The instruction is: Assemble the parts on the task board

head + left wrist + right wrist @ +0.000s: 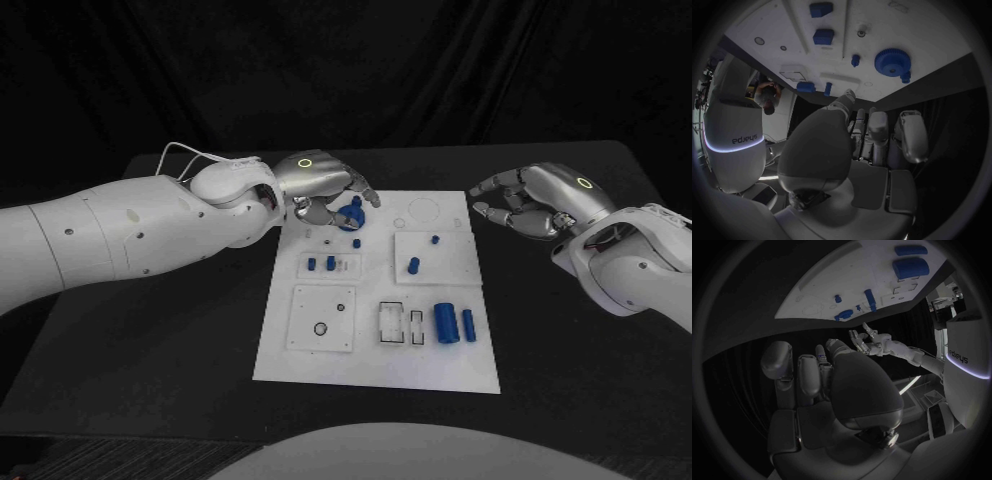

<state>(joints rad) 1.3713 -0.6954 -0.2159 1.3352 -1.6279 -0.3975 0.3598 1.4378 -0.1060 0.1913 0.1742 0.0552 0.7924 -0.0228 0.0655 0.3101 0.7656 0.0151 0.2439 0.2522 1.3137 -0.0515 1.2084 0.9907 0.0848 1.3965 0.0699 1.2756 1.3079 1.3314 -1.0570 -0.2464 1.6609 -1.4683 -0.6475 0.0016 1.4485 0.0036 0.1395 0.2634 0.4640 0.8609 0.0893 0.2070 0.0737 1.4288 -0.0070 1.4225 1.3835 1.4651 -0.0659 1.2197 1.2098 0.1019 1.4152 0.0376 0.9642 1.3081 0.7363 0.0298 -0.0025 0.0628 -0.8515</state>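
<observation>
Gear placement looked to be the step in hand: our left hand [320, 186] hovered, holding nothing, over the blue gear [346, 213] at the task board's [378, 365] upper left; our right hand [531, 203] hung empty, fingers curled, upper right. Next we needed a firm grasp.

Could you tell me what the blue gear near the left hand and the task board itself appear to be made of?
The blue gear looks like matte moulded or printed plastic: uniform saturated blue, no metallic shine, crisp teeth round the rim. The task board appears to be a rigid white plastic or coated plate with a dull, even finish and shallow outlined recesses; whether it is plastic or painted metal cannot be told from its look.
</observation>
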